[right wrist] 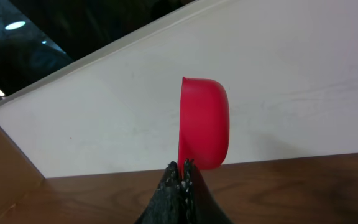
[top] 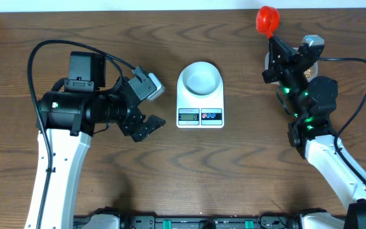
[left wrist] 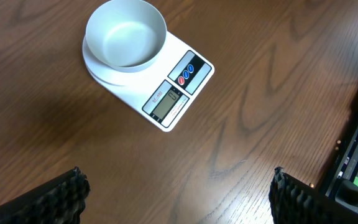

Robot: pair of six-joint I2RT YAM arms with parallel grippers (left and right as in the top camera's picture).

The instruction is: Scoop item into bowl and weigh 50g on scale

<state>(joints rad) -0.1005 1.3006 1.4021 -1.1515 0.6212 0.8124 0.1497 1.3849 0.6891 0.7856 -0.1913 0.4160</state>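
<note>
Two arms: one at each side of the overhead view, with the scale between them on the wood table [top: 234, 172].
Left gripper [left wrist: 178, 196]: centre-left of the overhead view, just left of the scale and not touching it. Jaws spread wide, holding nothing. Fingertips [left wrist: 61, 199] sit at the bottom corners of the left wrist view.
Scale [top: 200, 105]: centre of the overhead view. Long axis runs top to bottom of the frame. Display [top: 188, 115] and red/blue buttons [top: 211, 115] are at the lower end. Display reads 0.
Bowl [top: 200, 79]: upright on the upper end of the scale, about as wide as it. Empty, bare pale inside.
Right gripper [right wrist: 180, 177]: upper right of the overhead view. Fingers pressed together, pinching the scoop at its lower end.
Scoop [right wrist: 204, 124]: red. In the overhead view its long axis runs from the gripper up and left, with the head at the top edge of the frame. In the right wrist view it stands vertical and side-on, flat mouth facing left. Contents: cannot tell.
Beans [top: 309, 72]: small tan patch at upper right, showing in a gap beside the right arm, well apart from the bowl.
Container: holds the beans, mostly hidden under the right arm; shape unclear.
Around: white wall [right wrist: 303, 74] behind the scoop; black rail [top: 202, 222] along the bottom edge of the overhead view.
</note>
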